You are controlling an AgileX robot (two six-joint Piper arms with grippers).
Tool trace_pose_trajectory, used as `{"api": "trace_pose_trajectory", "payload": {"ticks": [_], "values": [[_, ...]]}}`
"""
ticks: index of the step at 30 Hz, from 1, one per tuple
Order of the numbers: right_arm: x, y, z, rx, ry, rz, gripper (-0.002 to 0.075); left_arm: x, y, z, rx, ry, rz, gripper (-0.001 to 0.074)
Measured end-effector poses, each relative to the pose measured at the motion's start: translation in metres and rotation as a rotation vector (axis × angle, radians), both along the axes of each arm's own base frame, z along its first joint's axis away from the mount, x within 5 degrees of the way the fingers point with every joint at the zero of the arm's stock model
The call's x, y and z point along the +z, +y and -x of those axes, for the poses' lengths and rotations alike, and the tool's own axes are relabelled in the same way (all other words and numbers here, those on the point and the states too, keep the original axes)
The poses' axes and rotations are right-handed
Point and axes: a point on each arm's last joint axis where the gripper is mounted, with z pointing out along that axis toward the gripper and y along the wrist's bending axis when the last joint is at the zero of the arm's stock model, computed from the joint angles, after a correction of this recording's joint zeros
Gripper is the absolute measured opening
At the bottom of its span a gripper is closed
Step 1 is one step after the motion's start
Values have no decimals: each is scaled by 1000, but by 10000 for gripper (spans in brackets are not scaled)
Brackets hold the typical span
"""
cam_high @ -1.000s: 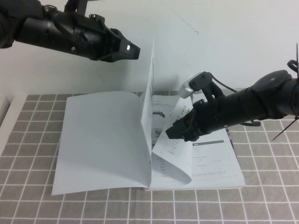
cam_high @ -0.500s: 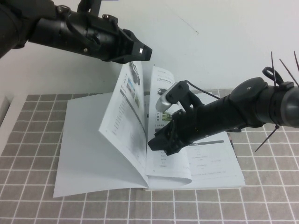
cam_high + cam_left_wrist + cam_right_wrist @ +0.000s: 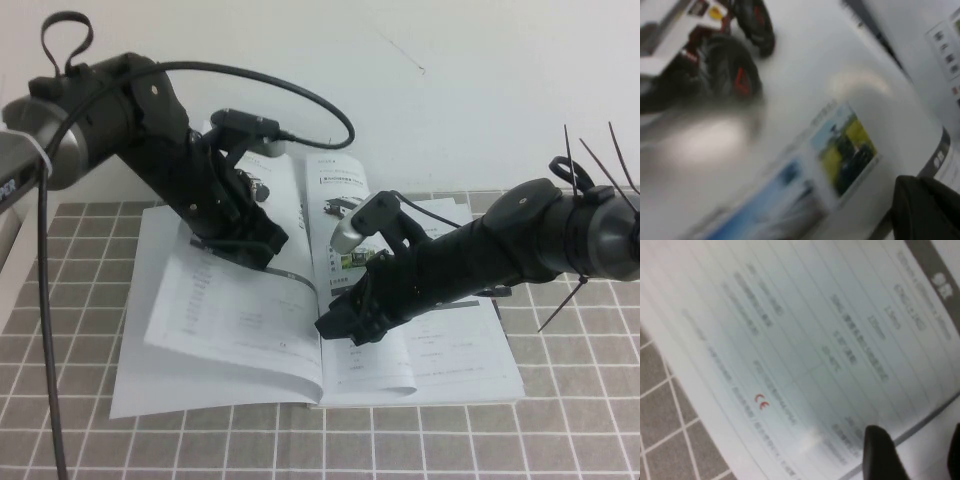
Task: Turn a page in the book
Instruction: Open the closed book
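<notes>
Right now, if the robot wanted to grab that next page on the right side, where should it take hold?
Probably the page's curled free edge, approached from the right: it bows up off the book there, beside the right claw. The left claw moves down over the turned leaf.

Blurred wrist views and arms hiding parts of an open book.

In the high view the left gripper (image 3: 243,243) is above the page (image 3: 235,310), covering its upper print; the fingertips cannot be made out against the black arm. The right gripper (image 3: 340,327) hides the middle of the book (image 3: 450,360), its fingers too dark to tell apart. Text is too small to read. The left wrist view is smeared; the right wrist view cuts off the fingers (image 3: 880,450).
</notes>
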Motion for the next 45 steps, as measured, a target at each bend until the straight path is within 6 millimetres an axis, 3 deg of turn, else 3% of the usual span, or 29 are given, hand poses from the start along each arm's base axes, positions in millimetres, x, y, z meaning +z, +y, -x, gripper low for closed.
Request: {"api": "trace_pose_trajectory", "payload": {"ticks": [3,9,19,22,25,29,33,41,45], "values": [[0,1,2,17,14,-7,297,-14,1,-3,3,39,-32,-4],[17,-3,5,40,4,-29,297,-15,3,-3,3,39,-53,-4],[126,-61,4,-44,-206,-139,297,-15,3,-3,6,41,-59,-4],[150,-68,14,-41,-259,-162,295,-15,3,-3,7,40,-63,-4],[158,-66,20,-16,-281,-158,270,-16,4,-3,15,44,-74,-4],[143,-63,19,-4,-262,-56,174,-17,7,-4,28,42,-99,-4],[105,-71,3,-96,-164,119,36,-25,16,-5,57,57,-104,-4],[18,-74,-16,-147,52,311,1,-75,63,1,202,135,-24,-4],[-9,-74,-18,-151,119,339,-1,-97,77,8,251,148,2,-4]]}}
